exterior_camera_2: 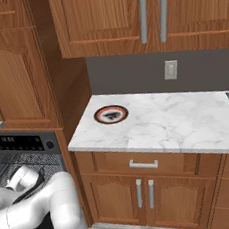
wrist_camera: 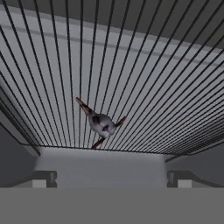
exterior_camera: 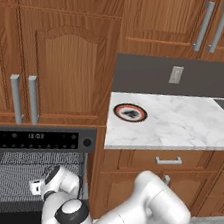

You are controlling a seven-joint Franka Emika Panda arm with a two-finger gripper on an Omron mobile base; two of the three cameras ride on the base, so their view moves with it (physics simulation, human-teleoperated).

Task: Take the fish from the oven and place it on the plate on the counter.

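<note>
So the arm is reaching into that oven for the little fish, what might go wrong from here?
The fish is tiny and lies on a wire rack, so the open gripper may close on wires or nudge it away. The arm is deep inside the oven, so lifting out may bump the frame.

**Flat rendered light, soft detail in the hand view**

Both base views are evenly and brightly lit, with no visible lamp and no strong cast shadows. The counter (exterior_camera: 183,124) reads bright white without glare, and the cabinet fronts (exterior_camera: 65,62) show uniform warm colour. The oven (exterior_camera: 30,168) cavity is darker, its racks dim grey. The hand view is softer and slightly blurred: the rack wires (wrist_camera: 131,78) stay distinct, but the fish (wrist_camera: 99,123) looks smeared. Straight lines show no bending at the edges.
</note>
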